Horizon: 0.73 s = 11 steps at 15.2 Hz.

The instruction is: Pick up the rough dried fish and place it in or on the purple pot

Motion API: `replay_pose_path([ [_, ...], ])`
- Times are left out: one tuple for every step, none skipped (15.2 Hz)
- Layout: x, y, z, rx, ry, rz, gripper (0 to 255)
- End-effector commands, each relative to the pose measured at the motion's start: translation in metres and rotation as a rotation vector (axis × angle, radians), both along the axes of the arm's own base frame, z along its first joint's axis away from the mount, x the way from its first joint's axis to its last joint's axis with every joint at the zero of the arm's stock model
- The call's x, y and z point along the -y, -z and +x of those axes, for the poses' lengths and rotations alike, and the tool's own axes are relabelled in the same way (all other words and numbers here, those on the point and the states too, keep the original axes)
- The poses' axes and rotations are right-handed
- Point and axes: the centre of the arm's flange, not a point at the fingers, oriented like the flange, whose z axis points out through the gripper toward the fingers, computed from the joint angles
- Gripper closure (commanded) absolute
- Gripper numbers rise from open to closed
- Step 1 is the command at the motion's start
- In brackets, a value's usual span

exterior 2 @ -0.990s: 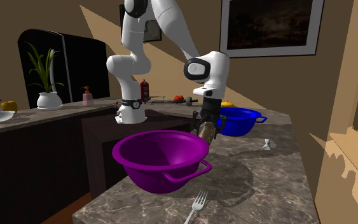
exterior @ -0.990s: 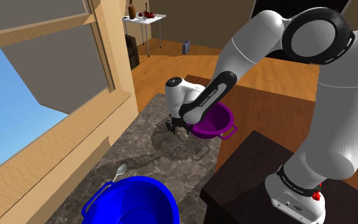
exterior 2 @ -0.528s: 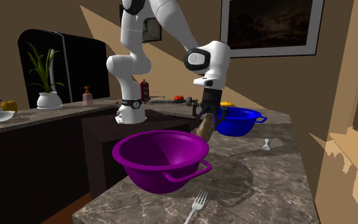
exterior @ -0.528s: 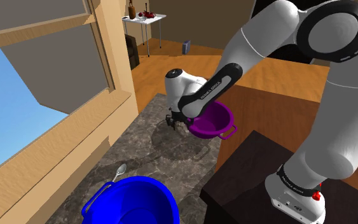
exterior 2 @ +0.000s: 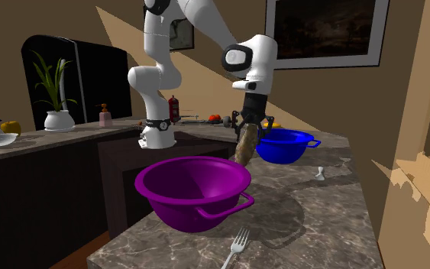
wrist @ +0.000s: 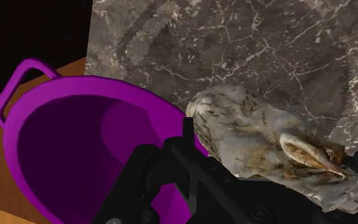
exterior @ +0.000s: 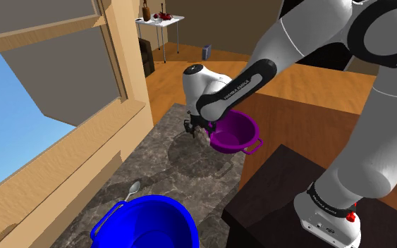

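Note:
My gripper (exterior 2: 250, 122) is shut on the dried fish (exterior 2: 244, 148), a pale, brown-mottled, rough body hanging head-down in the air. It hovers above the marble counter (exterior 2: 320, 214), just behind the far rim of the purple pot (exterior 2: 194, 189). In the wrist view the fish (wrist: 250, 130) lies clasped across the fingers (wrist: 171, 159), beside the pot's rim (wrist: 117, 95) and not over its hollow. From the shoulder view the gripper (exterior: 198, 128) hangs at the left edge of the purple pot (exterior: 237, 131).
A blue bowl (exterior: 147, 222) sits at the counter's near end, with a spoon (exterior: 133, 188) beside it. A fork (exterior 2: 236, 246) lies by the purple pot. The wooden window frame (exterior: 84, 141) borders one side, and the dark stand (exterior: 281, 190) the other.
The gripper has lifted the fish higher off the counter and shifted it slightly along the purple pot's rim. The pot, bowl and cutlery have stayed put.

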Motion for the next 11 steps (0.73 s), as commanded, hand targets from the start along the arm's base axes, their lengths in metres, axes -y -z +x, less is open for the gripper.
replay_pose_path([
  [0.000,-0.011,0.000,0.000,0.000,0.000,255],
  [0.000,-0.016,0.000,0.000,0.000,0.000,255],
  [0.000,-0.021,0.000,0.000,0.000,0.000,255],
  [0.000,-0.027,0.000,0.000,0.000,0.000,255],
  [0.000,-0.032,0.000,0.000,0.000,0.000,255],
  [0.000,-0.033,0.000,0.000,0.000,0.000,255],
  [0.013,-0.034,-0.001,0.000,0.000,0.000,255],
  [0.026,-0.035,-0.001,0.000,0.000,0.000,255],
  [0.039,-0.035,-0.001,0.000,0.000,0.000,255],
  [0.052,-0.036,-0.001,0.000,0.000,0.000,255],
  [0.066,-0.037,-0.001,0.000,0.000,0.000,255],
])
